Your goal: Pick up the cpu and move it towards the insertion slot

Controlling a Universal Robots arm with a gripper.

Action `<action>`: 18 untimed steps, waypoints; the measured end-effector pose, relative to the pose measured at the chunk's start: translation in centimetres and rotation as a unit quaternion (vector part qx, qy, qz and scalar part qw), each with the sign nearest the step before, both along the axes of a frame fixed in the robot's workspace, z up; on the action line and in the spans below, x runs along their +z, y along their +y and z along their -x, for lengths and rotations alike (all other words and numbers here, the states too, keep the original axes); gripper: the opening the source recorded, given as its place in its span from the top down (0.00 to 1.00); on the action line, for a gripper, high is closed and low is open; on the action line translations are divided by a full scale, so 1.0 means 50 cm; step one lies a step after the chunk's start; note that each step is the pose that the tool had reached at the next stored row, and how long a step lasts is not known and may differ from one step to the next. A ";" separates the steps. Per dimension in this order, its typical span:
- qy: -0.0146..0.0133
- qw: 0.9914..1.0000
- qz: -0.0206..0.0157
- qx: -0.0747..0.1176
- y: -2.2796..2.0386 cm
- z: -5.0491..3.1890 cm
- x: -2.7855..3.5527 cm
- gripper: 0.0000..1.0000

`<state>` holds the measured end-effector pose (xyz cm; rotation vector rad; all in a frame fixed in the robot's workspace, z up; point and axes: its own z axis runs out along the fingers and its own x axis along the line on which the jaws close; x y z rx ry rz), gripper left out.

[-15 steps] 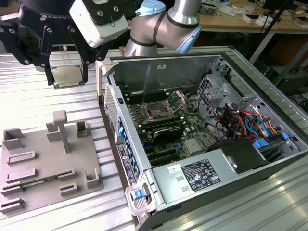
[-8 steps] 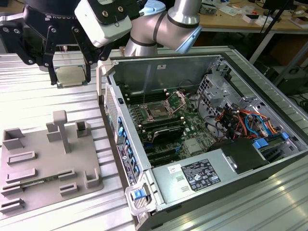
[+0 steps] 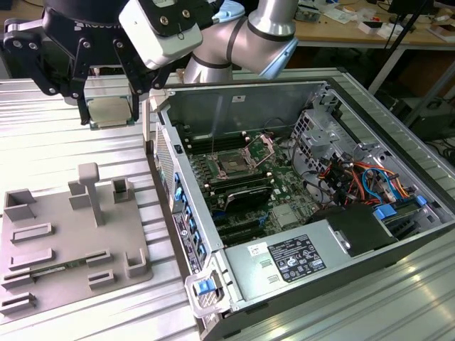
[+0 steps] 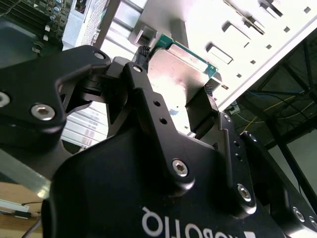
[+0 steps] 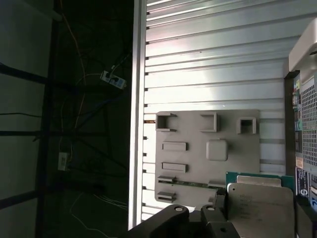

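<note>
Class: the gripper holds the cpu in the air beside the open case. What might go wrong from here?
1. The gripper pinches the cpu by two edges, so it might slip or tilt.
2. The case wall stands between the cpu and the slot; a low path might strike it.
3. The clamp plate stands raised beside the slot and might catch the cpu.

The cpu (image 3: pixel 108 109) is a small flat square with a pale shiny metal face and a thin green edge; the gripper (image 3: pixel 110 114) pinches it by two opposite sides and holds it up in the air, far back on the exterior view's left; the insertion slot (image 3: pixel 234 165) is a dark square in a silver frame on the green board, well apart to the right; its metal flap is swung open.
</note>
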<state>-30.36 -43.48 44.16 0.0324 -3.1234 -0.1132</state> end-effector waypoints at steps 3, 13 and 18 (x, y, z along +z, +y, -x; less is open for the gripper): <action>0.000 1.000 0.000 0.000 0.0000 -0.004 0.000 0.45; 0.000 1.000 0.000 0.000 0.0000 -0.011 0.000 0.45; 0.000 1.000 0.000 0.000 0.0000 -0.015 0.000 0.45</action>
